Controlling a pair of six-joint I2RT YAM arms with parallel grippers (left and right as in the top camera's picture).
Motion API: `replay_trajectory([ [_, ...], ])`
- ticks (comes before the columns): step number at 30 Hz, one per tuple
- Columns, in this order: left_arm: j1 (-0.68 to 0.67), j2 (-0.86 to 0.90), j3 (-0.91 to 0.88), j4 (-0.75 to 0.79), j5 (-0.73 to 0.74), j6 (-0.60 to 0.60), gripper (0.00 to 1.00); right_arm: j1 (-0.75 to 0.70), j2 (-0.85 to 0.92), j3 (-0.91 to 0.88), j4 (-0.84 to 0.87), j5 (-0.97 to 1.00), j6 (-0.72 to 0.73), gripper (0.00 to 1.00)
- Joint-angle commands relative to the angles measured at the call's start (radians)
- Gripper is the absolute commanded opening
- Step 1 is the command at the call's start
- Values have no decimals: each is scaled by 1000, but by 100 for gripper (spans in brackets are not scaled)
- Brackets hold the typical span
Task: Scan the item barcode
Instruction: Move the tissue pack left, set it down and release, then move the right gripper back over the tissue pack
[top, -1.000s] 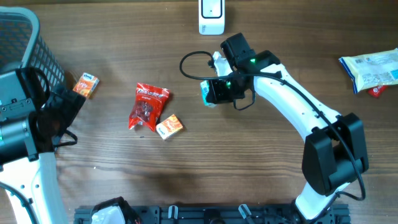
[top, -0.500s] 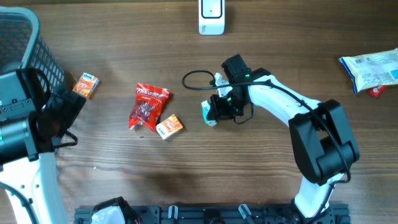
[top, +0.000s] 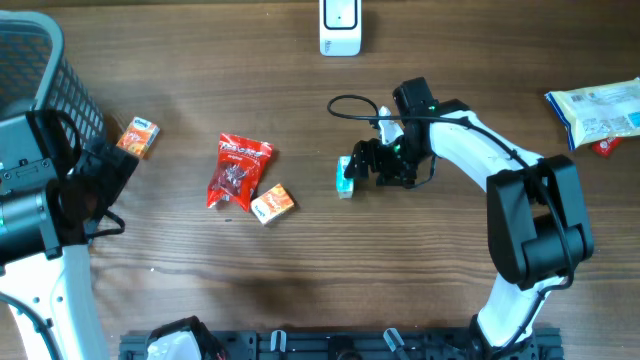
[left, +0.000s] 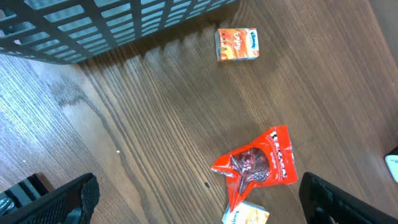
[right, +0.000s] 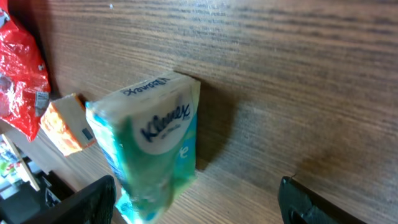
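Shifted toward 3 o'clock since the earlier frame, the right jaws stand released, the Kleenex pack (top: 345, 177) free on the surface (top: 300, 290) at their 9 o'clock; left jaws spread, empty.

A dark brown wooden table (top: 330, 290), its fine grain running side to side, fills every view under even light from above that leaves only soft, short shadows on the wood, and a black rail (top: 300, 345) runs along its near edge in the overhead view.
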Motion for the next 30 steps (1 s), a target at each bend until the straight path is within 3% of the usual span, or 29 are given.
replay_trajectory([
  [1, 7, 0, 0, 0, 8, 0, 100, 2, -46, 61, -35, -31, -31, 84],
  [6, 7, 0, 0, -2, 8, 0, 100, -39, -135, 108, -98, -42, -31, 87],
  [10, 7, 0, 0, -4, 8, 0, 100, -114, -236, 113, -174, -42, -53, 99],
  [18, 7, 0, 0, -4, 8, 0, 100, -307, -301, 95, -380, -38, -190, 99],
  [28, 7, 0, 0, -5, 9, 0, 100, -370, -298, -125, -258, -38, -150, 99],
  [30, 7, 0, 0, -5, 8, 0, 100, -370, -298, -183, -203, -38, -114, 94],
])
